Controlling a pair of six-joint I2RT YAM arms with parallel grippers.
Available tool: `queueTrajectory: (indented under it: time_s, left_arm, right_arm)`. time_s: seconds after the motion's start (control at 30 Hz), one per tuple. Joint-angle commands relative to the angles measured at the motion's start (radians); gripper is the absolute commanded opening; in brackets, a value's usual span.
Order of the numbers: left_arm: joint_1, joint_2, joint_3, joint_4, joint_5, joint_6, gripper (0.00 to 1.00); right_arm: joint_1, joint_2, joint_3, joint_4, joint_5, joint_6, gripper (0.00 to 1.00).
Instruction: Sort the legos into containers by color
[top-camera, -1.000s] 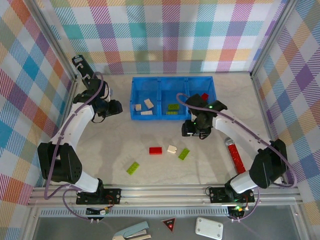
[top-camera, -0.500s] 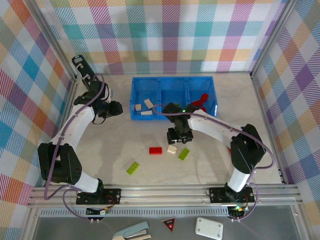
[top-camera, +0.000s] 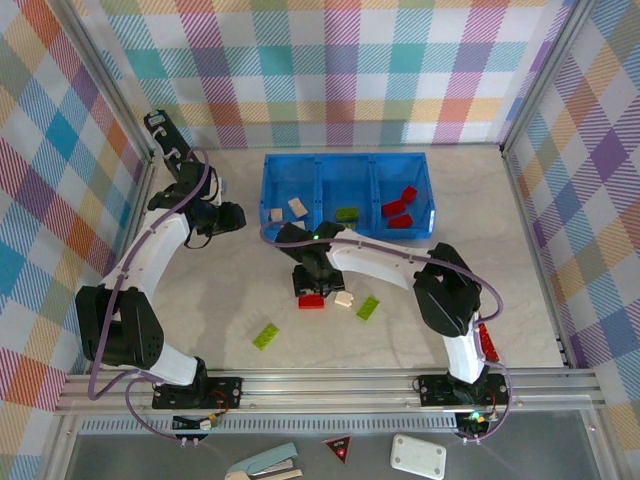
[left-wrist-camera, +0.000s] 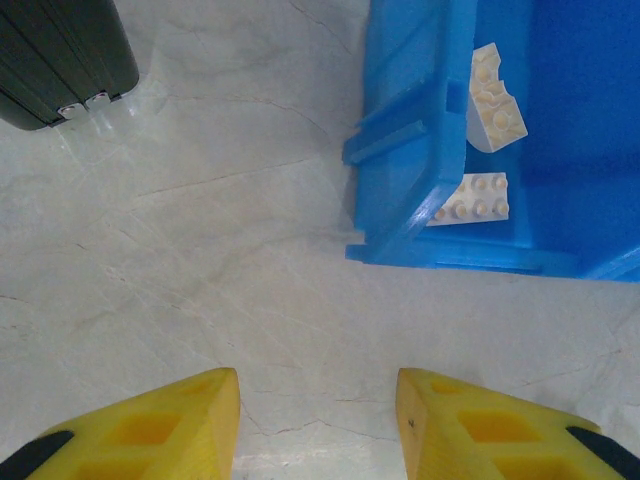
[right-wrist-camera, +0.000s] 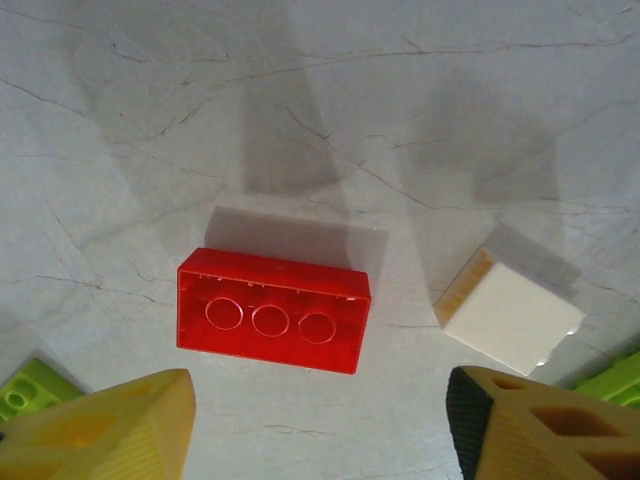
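Loose legos lie on the table: a red brick (top-camera: 311, 301), a cream brick (top-camera: 344, 298) and two lime green bricks (top-camera: 368, 308) (top-camera: 266, 336). The blue three-compartment tray (top-camera: 345, 156) holds cream bricks (top-camera: 297, 207) on the left, two green ones (top-camera: 347, 214) in the middle and red ones (top-camera: 405, 195) on the right. My right gripper (top-camera: 310, 290) hangs open just above the red brick (right-wrist-camera: 272, 310), which lies hollow side up, with the cream brick (right-wrist-camera: 510, 315) beside it. My left gripper (left-wrist-camera: 318, 420) is open and empty near the tray's corner (left-wrist-camera: 400, 200).
A long red strip (top-camera: 487, 340) lies at the right, partly behind the right arm. A dark ribbed object (left-wrist-camera: 60, 60) shows at the top left of the left wrist view. Plaid walls close in the table on three sides.
The right arm has swung left from beside the tray's right end to above the loose red brick, and its jaws have widened. The left arm has not moved.
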Motion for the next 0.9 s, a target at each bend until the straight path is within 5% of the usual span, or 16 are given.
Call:
queueTrajectory:
  time_s: [0.0, 0.87]
  left_arm:
    - [0.009, -0.023, -0.004, 0.012, 0.007, 0.017, 0.45]
    - [0.010, -0.016, -0.012, 0.018, 0.049, 0.003, 0.45]
  right_arm:
    - [0.029, 0.022, 0.033, -0.016, 0.077, 0.128, 0.75]
    - [0.059, 0.164, 0.011, 0.062, -0.008, 0.238, 0.77]
